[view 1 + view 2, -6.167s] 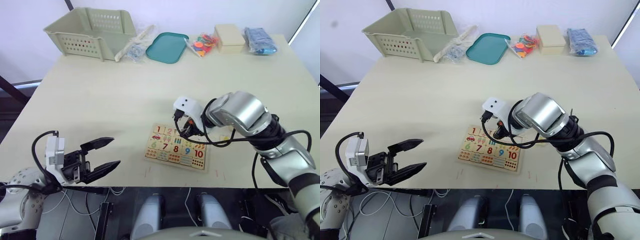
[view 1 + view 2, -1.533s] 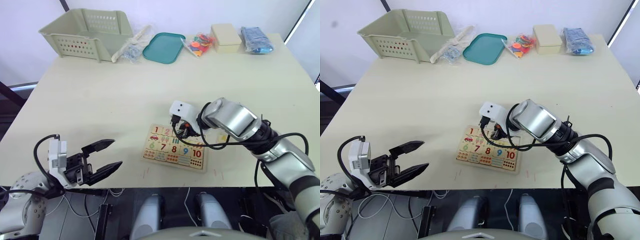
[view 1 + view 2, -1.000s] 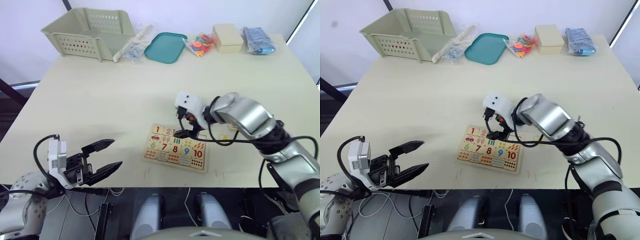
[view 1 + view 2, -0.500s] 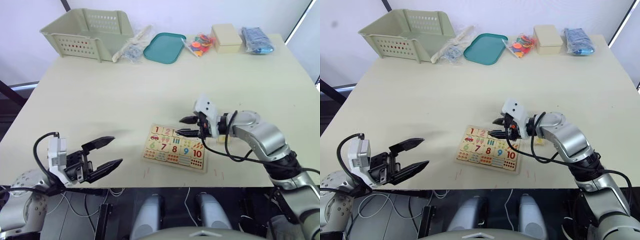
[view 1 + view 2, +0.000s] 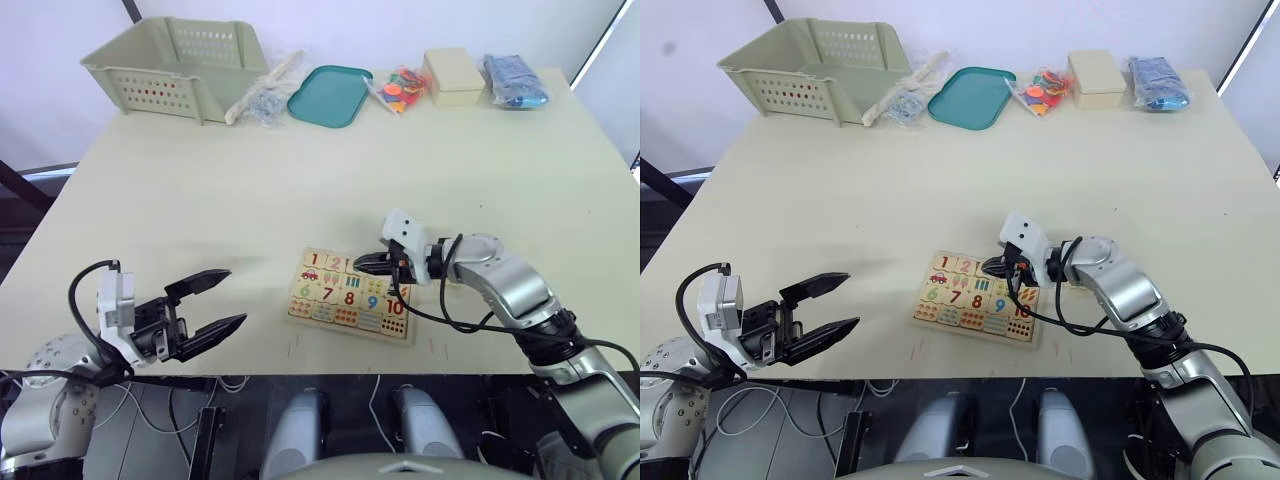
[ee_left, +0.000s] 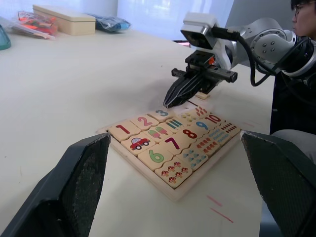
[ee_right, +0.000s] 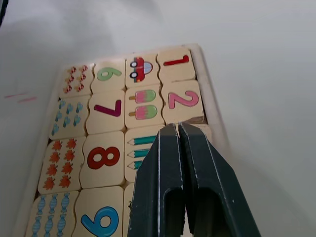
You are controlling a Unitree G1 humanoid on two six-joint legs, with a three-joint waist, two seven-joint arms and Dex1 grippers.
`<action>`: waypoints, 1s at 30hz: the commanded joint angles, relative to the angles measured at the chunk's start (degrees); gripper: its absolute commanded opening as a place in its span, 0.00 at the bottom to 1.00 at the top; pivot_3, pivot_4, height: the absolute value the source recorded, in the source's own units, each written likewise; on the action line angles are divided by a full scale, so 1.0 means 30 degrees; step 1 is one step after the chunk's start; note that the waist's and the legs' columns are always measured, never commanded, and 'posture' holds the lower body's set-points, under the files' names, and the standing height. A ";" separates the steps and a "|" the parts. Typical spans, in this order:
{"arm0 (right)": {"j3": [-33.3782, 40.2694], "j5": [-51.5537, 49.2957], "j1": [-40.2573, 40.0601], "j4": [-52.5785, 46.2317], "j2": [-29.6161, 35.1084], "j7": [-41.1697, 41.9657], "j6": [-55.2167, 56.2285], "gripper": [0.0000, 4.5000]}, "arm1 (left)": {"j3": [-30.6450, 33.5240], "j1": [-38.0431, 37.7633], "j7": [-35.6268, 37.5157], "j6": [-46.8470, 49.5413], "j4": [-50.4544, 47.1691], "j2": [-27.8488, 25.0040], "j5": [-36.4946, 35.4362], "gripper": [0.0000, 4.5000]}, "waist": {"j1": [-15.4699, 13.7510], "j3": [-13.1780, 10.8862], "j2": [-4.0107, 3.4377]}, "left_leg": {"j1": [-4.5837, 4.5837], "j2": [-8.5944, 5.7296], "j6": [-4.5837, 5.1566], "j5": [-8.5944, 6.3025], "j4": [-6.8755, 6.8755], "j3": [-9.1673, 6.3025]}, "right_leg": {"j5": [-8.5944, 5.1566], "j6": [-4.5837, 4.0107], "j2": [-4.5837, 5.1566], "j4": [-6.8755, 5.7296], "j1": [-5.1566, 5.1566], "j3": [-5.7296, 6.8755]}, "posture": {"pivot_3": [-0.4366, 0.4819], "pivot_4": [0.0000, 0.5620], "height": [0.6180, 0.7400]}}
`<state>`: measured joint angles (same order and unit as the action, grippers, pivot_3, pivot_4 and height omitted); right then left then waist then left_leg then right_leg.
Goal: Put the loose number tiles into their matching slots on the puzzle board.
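The puzzle board (image 7: 211, 103) lies near the table's front edge, right of centre. Tiles 1 (image 6: 122, 130), 2 (image 6: 144, 120) and 3 (image 6: 162, 112) sit in its top row of slots. My right gripper (image 5: 363, 262) is shut, nothing visible between its fingers, and its tips (image 7: 175, 126) rest on the top row just past tile 2. The remaining slots of that row are hidden under it. A small pale tile (image 6: 201, 95) seems to lie on the table to the right of the board. My left gripper (image 5: 236, 296) hangs open and empty at the front left, well away from the board.
Along the far edge stand a green basket (image 5: 180, 60), a clear packet (image 5: 262, 95), a teal tray (image 5: 330, 95), a bag of colourful pieces (image 5: 400, 85), a cream box (image 5: 452, 75) and a blue bag (image 5: 515, 80). A person (image 6: 303, 7) sits beyond my right arm.
Half a second ago my right gripper was open just above the board's far edge. It has since shut and come down onto the top row. The left gripper has stayed put.
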<state>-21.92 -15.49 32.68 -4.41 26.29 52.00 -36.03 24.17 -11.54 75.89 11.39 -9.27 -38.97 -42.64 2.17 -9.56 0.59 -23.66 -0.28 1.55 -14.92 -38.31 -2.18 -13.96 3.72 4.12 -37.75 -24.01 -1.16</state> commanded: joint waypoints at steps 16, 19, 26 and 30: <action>-0.1159 0.2352 -0.0801 0.2040 -0.0184 0.0383 0.1543 0.01 | 0.0079 0.0173 -0.0072 0.0008 -0.0193 -0.0142 -0.0033 1.00 | -0.0011 0.0006 0.0008 | 0.0133 -0.0001 0.0001 -0.0001 0.0016 0.0006 | -0.0004 -0.0003 -0.0002 0.0011 0.0137 -0.0004 | 0.48 0.27 1.00; -0.1308 0.2483 -0.1037 0.1877 -0.0240 0.0370 0.1536 0.01 | 0.0043 0.0298 -0.0046 0.0003 -0.0077 -0.0142 0.0009 1.00 | -0.0066 0.0011 0.0016 | 0.0246 0.0001 0.0002 -0.0003 0.0051 0.0023 | -0.0008 -0.0003 0.0000 0.0035 0.0232 -0.0016 | 0.48 0.27 1.00; -0.1308 0.3242 -0.1395 0.2384 -0.0432 0.0045 0.2687 0.01 | -0.0273 0.0620 0.0020 -0.0036 0.0180 -0.0003 0.0171 1.00 | -0.0048 0.0033 0.0038 | 0.0262 0.0003 0.0002 -0.0002 0.0051 0.0033 | -0.0007 -0.0003 -0.0004 0.0028 0.0234 -0.0028 | 0.48 0.27 1.00; -0.1164 0.3469 -0.1465 0.2891 -0.0478 0.0073 0.3227 0.01 | -0.0405 0.0847 0.0075 -0.0093 0.0430 -0.0022 0.0224 1.00 | -0.0051 0.0041 0.0047 | 0.0271 0.0006 0.0002 -0.0002 0.0053 0.0039 | -0.0007 -0.0003 -0.0008 0.0026 0.0238 -0.0033 | 0.48 0.27 1.00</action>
<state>-23.81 -7.19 30.09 0.98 24.42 52.25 -25.62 22.45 -9.27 75.90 11.59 -7.77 -38.93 -41.81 2.02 -9.43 0.73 -22.84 -0.26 1.56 -14.93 -38.15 -2.06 -13.98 3.71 4.10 -37.67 -23.29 -1.26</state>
